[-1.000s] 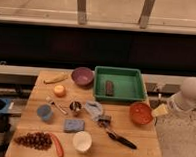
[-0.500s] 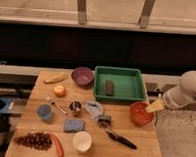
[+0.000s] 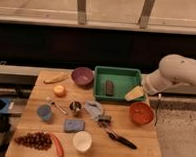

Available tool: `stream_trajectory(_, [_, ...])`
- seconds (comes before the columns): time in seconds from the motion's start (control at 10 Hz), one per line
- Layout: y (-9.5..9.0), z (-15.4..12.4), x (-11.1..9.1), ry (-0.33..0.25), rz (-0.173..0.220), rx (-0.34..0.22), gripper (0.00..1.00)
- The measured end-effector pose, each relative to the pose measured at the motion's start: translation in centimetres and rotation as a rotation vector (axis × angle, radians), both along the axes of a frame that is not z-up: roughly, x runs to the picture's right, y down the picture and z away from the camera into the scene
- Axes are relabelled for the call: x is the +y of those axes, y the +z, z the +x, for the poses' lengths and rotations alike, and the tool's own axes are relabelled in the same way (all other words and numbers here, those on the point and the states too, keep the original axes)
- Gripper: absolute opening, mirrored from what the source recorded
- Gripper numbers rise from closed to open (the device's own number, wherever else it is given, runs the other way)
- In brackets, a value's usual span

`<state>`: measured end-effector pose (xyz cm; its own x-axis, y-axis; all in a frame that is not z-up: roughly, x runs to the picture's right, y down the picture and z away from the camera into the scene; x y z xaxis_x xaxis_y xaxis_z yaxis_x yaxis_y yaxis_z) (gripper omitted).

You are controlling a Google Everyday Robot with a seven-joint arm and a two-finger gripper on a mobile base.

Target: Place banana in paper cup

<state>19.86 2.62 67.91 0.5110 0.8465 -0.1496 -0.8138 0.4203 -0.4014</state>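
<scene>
The pale-yellow banana (image 3: 56, 78) lies at the table's far left, just left of the purple bowl (image 3: 82, 76). Near the front edge, about mid-table, the white paper cup (image 3: 82, 140) stands upright. My gripper (image 3: 134, 94) hangs at the front right corner of the green tray (image 3: 123, 74), above the orange bowl (image 3: 141, 113). It is open and holds nothing. It is far to the right of the banana and well back and right of the cup. The white arm (image 3: 177, 73) reaches in from the right.
A dark block lies in the green tray. On the table are an orange fruit (image 3: 59, 90), a light-blue cup (image 3: 44, 112), a metal cup (image 3: 75, 108), a grey cloth (image 3: 93, 109), a blue sponge (image 3: 73, 125), grapes (image 3: 32, 140), a red pepper (image 3: 58, 145) and a black tool (image 3: 119, 139).
The arm has swung left from beyond the table's right edge. The gripper now sits by the tray's front right corner. Nothing on the table has moved.
</scene>
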Motion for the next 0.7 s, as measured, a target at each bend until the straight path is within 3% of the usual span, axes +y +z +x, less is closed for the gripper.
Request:
stream_trajectory(0.2, [-0.54,-1.78,-0.86,-0.009,0.023,-0.036,0.80])
stream_trajectory(0.6, [-0.52,-1.58,-0.79,-0.006,0.022,-0.038,0.80])
stream_trajectory(0.7, [-0.15,-1.23,-0.49,0.022,0.019,-0.057,0.80])
